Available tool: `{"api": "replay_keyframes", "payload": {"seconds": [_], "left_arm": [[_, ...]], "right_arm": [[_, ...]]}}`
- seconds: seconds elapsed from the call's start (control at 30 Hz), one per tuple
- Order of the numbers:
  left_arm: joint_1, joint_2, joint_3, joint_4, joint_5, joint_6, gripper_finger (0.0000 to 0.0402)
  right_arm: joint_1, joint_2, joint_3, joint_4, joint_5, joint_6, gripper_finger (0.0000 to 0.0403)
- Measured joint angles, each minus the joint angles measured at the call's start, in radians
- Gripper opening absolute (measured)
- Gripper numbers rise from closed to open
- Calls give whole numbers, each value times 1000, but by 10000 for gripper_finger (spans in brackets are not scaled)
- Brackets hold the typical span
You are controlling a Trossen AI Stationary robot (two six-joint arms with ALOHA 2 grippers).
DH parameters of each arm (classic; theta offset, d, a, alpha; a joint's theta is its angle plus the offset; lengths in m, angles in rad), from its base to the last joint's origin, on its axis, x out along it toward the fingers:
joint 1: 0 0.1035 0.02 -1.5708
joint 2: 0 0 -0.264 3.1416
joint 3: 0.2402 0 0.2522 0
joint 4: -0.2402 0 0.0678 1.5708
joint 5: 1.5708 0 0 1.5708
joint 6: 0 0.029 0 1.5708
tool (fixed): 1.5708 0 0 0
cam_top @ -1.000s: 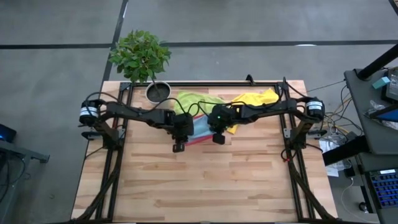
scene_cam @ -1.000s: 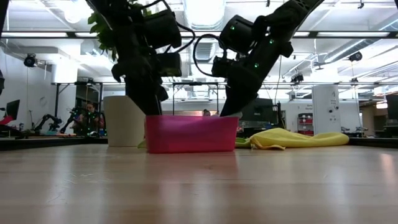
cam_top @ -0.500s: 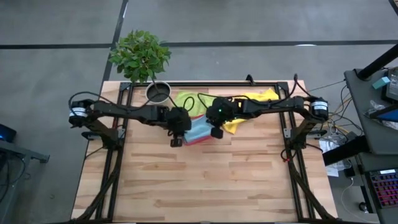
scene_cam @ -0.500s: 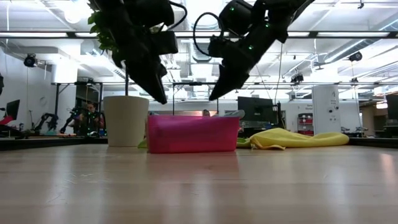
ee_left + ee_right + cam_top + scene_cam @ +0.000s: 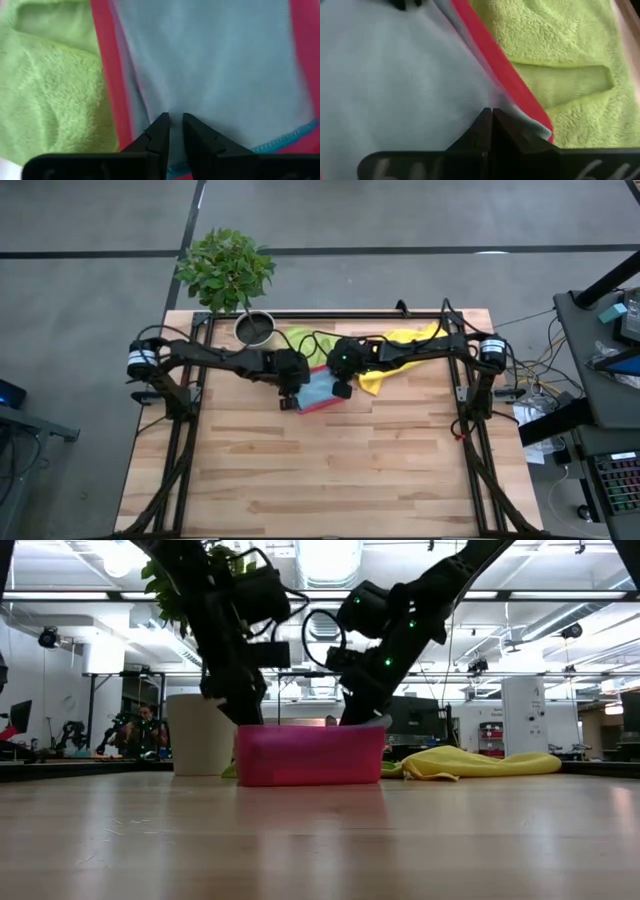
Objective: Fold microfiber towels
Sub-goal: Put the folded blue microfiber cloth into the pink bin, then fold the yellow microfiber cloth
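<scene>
A light teal-blue towel [image 5: 318,388] lies flat inside the pink tray [image 5: 318,408] at the table's middle back. Both grippers reach down into the tray. My left gripper [image 5: 173,120] stands on the towel [image 5: 210,65] near its stitched hem, its fingers all but shut. My right gripper [image 5: 491,112] is shut, at the towel's [image 5: 395,75] edge beside the tray wall [image 5: 505,75]. A lime green towel [image 5: 300,340] lies behind the tray, and a yellow one [image 5: 405,340] to its right. In the low view the tray wall [image 5: 310,755] hides both sets of fingertips. My left gripper comes steeply from above and sets its nearly shut fingertips on the towel's top face [image 5: 172,102], close to the hem. Creases run toward the tips. The towel stays lying in the tray. My right gripper slants down and sets its shut fingertips on the towel's edge [image 5: 502,107], next to the tray's wall. The cloth puckers there and lies on the tray's floor.
A potted plant in a white pot [image 5: 200,735] stands at the back left, close to the left arm. The yellow towel [image 5: 470,762] lies heaped to the tray's right. The near half of the wooden table [image 5: 330,480] is bare. A black frame edges the table.
Both grippers rose out of the tray, then came down into it again, a little farther toward the table's far edge. The right one also went left. Neither has opened or shut. The teal-blue towel has stayed in the tray.
</scene>
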Motion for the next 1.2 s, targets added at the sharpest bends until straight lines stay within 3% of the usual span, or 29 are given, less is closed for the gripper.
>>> {"api": "replay_keyframes", "payload": {"seconds": [0.33,0.9,1.2], "left_arm": [[0,47,2,14,0,-31,40],[-6,-145,9,-7,-7,-30,40],[-94,-201,5,59,-7,-57,40]], "right_arm": [[2,39,2,6,-5,7,8],[1,-123,9,-78,1,11,8],[-5,-244,10,-391,76,118,10]]}}
